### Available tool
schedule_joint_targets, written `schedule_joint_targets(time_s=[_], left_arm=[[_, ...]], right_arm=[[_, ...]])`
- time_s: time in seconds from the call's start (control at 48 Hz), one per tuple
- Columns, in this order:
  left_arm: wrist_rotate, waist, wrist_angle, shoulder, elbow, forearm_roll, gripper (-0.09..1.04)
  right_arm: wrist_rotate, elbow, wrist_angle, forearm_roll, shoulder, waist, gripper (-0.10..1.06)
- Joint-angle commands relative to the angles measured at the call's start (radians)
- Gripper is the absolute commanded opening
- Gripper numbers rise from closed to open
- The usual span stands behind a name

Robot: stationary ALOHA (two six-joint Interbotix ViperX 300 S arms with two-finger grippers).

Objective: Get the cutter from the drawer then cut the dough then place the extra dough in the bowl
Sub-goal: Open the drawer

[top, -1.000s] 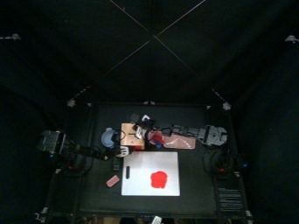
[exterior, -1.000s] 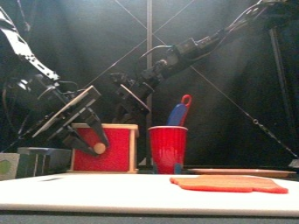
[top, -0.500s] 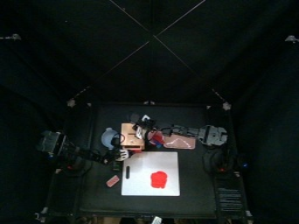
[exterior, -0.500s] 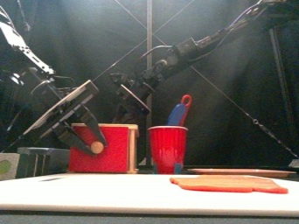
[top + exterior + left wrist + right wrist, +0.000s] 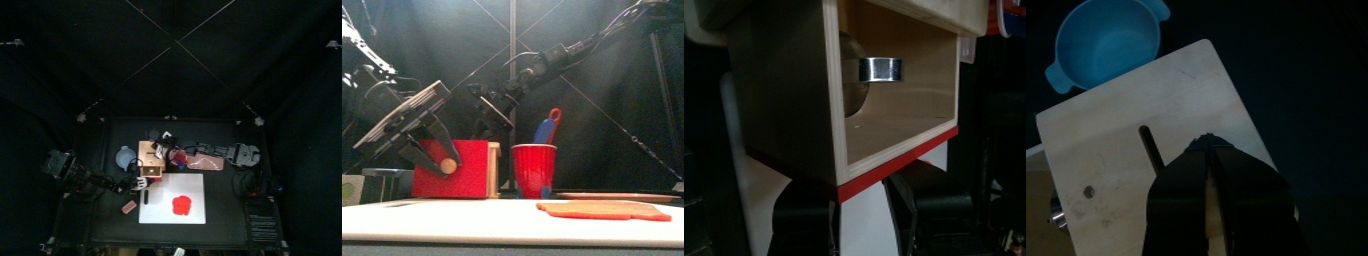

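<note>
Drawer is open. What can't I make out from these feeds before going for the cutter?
Round metal cutter: left wrist view, partly behind the pale wooden drawer wall, and just its edge in the right wrist view; in the front view the red drawer front and the left gripper hide it; too small in the top view.
Toy knife blades: front view, sunk in the red cup.
Red dough outline: front view edge-on, top view too small.
</note>
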Motion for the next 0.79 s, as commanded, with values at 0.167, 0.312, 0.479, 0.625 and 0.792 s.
schedule_joint_targets(time_s=[0.167,0.312,0.479,0.625,0.792], left_arm=[[0.003,-0.044,0.005,0.006,-0.020,-0.031,0.53],[0.003,-0.055,0.005,0.006,-0.018,-0.041,0.53],[0.005,-0.066,0.005,0.006,-0.021,-0.057,0.57],[0.003,-0.066,0.005,0.008,-0.020,-0.069,0.71],[0.005,-0.066,0.005,0.006,-0.028,-0.071,0.81]], right_arm=[[0.000,0.003,0.011,0.000,-0.008,0.000,0.03],[0.000,0.002,0.011,0.000,-0.003,0.000,0.03],[0.002,0.000,0.011,0.000,-0.002,0.000,0.03],[0.000,-0.002,0.011,0.000,-0.002,0.002,0.03],[0.000,0.000,0.011,0.000,-0.002,0.005,0.03]])
